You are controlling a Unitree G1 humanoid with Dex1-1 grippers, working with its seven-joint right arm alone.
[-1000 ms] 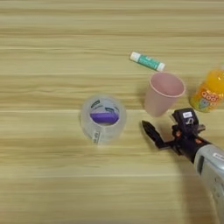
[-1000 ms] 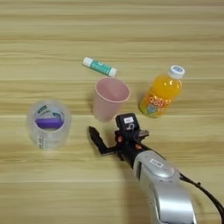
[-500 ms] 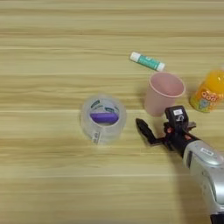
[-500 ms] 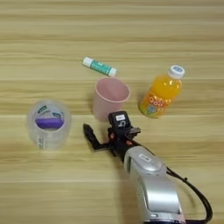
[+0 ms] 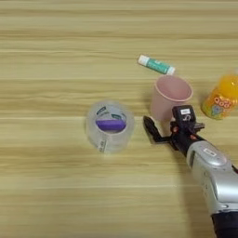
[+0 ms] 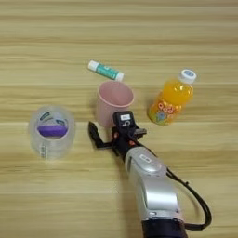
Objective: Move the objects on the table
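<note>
Nearest: silver forearm [image 6: 151,186] comes in from the bottom edge, ending in the black two-finger right gripper [image 6: 108,129]. Fingers spread wide, holding nothing; one finger [image 6: 95,135] points forward past the left side of the cup, the other sits just in front of the cup's base. Looks like it is lined up low at the cup.

Left of the gripper: wide clear tape roll with purple block in its hole, lying flat, near but apart. Just beyond the gripper: pink plastic cup [image 6: 115,103], upright, open top. Right: small orange juice bottle with white cap [image 6: 171,98], upright. Farthest: green-and-white tube [image 6: 106,70] lying flat.

One of each on the light wooden table [image 5: 46,186], five items.
</note>
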